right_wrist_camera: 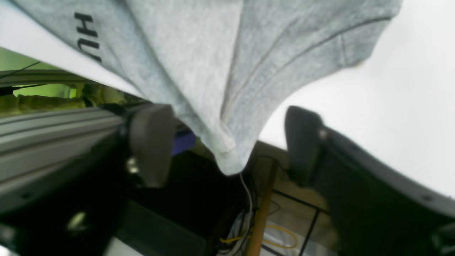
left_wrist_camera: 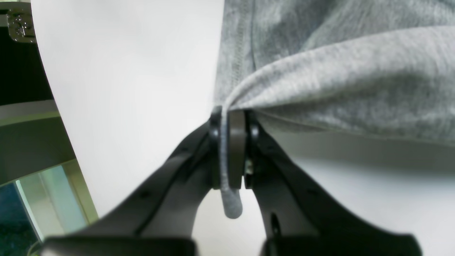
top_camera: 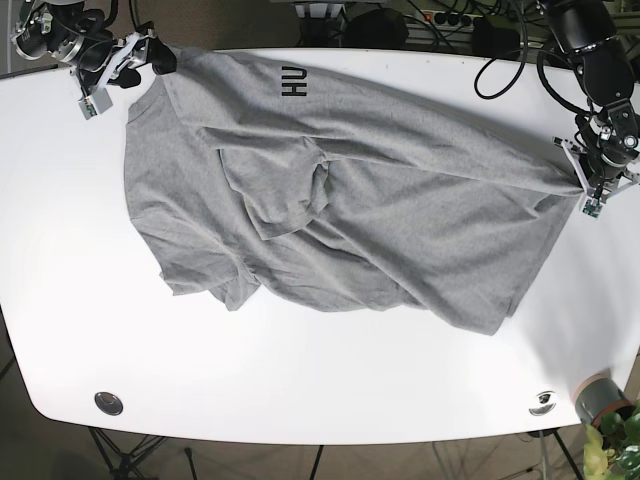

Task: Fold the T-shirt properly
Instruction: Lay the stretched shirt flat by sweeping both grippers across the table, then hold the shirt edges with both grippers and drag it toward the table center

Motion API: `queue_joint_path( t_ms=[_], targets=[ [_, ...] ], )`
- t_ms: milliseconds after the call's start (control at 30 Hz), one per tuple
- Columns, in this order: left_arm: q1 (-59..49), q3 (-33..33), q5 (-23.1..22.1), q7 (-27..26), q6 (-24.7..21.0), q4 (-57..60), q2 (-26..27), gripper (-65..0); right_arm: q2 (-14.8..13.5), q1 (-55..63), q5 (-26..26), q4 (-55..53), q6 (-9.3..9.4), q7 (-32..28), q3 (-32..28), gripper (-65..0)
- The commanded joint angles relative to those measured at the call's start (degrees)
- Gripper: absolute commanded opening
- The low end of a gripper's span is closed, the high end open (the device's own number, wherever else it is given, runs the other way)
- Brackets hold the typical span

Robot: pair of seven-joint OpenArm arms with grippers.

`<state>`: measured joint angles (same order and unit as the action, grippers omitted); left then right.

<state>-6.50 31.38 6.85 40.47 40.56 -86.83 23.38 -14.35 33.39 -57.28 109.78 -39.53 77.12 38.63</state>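
A grey T-shirt [top_camera: 380, 200] lies rumpled and partly folded over itself across the white table [top_camera: 320, 390], with black letters [top_camera: 293, 80] near its far edge. My left gripper [top_camera: 577, 165] at the table's right side is shut on a corner of the T-shirt [left_wrist_camera: 337, 71]. In the left wrist view the left gripper [left_wrist_camera: 229, 117] has a strip of fabric squeezed between its pads. My right gripper [top_camera: 140, 55] is at the far left corner. There the right gripper [right_wrist_camera: 227, 142] stands open, and a corner of the T-shirt [right_wrist_camera: 213, 53] hangs between its fingers [right_wrist_camera: 153, 142] without being pinched.
A potted plant [top_camera: 610, 425] stands off the near right corner. Two round metal fittings [top_camera: 108, 402] [top_camera: 543, 402] sit near the table's front edge. Cables [top_camera: 480, 35] run behind the far edge. Below the table edge in the right wrist view are a frame and wires [right_wrist_camera: 249, 213].
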Motion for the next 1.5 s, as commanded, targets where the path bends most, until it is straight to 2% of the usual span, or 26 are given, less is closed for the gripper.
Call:
queue_joint_path(
  t_ms=[0, 233, 433, 633, 867, 967, 1133, 1367, 1467],
  targets=[
    [0.7, 0.5, 0.1, -0.8, -0.6, -1.3, 1.3, -65.0, -1.1, -0.1, -1.1, 0.9, -0.47, -0.7, 0.9, -13.2],
    [0.7, 0.2, 0.1, -0.8, -0.6, -1.0, 1.1, -65.0, -0.9, -4.5, -0.5, 0.3, -0.47, -0.7, 0.7, -14.3],
    [0.7, 0.1, 0.1, -0.8, -0.6, -1.0, 1.0, -65.0, 0.1, -7.8, -0.9, -5.0, -0.47, -0.7, 0.3, -14.4],
    [0.7, 0.1, 0.1, -0.8, -0.6, -0.9, 1.0, -65.0, 1.0, -7.8, -1.1, -5.9, -0.47, -0.7, -4.0, -18.5],
    [0.7, 0.1, 0.1, -0.8, -0.6, -0.8, 1.0, -65.0, 5.3, -7.7, -0.7, -5.3, -0.47, -0.7, -9.2, -24.4],
    [0.7, 0.1, 0.1, -0.8, -0.6, -0.8, 1.0, -65.0, 7.3, -7.7, -0.7, -5.3, -0.47, -0.7, -10.8, -29.0],
    [0.7, 0.1, 0.1, -1.0, -0.6, -0.8, 1.0, -65.0, 8.6, -7.7, -0.9, -5.2, -0.47, -0.7, -11.2, -39.2],
    [0.7, 0.1, 0.1, -1.0, -0.6, -0.8, 1.0, -65.0, 8.6, -7.6, -0.7, -5.1, -0.47, -0.7, -11.0, -53.3],
    [0.7, 0.1, 0.1, -1.0, -0.6, -0.8, 1.0, -65.0, 8.6, -6.9, -1.0, -4.9, -0.47, -0.7, -11.0, -56.0]
  ],
)
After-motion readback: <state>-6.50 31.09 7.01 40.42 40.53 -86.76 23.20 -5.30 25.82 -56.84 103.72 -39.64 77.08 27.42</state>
